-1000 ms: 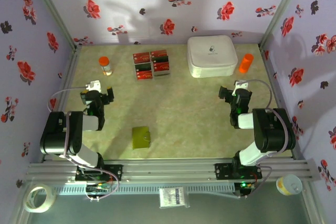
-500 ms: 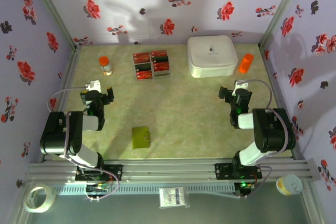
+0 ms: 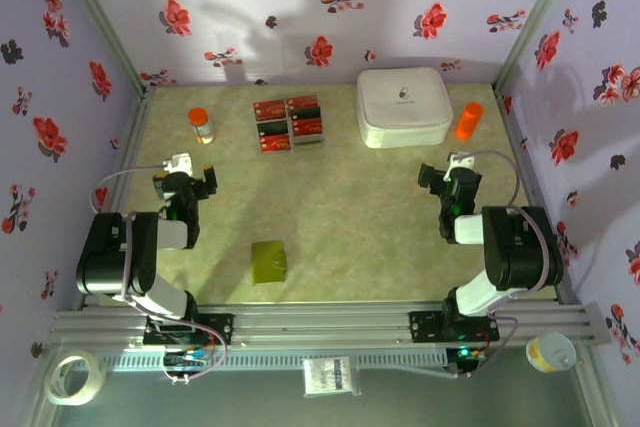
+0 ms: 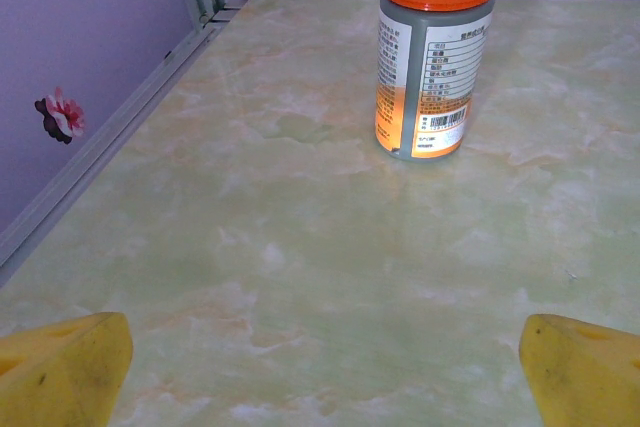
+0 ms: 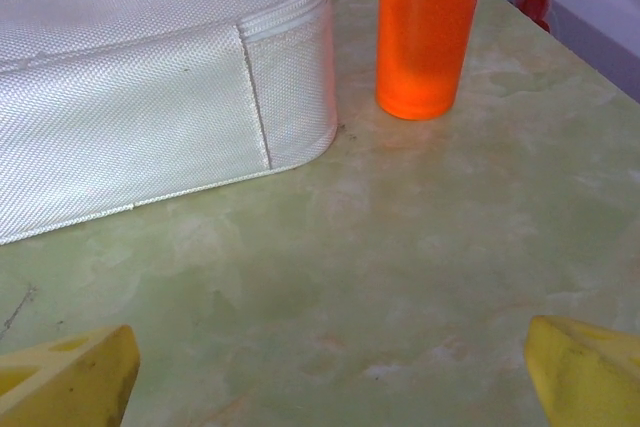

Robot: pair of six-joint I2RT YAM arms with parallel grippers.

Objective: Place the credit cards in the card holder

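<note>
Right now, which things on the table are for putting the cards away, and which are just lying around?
For the job:
small red striped credit cards, laid out at the far side
flat olive-green square card holder, near the arms

Just lying about:
big white rounded fabric bag
plain orange plastic bottle
labelled jar with an orange lid

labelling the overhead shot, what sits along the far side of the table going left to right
orange-capped bottle -> credit cards -> white medicine bag -> orange bottle
</note>
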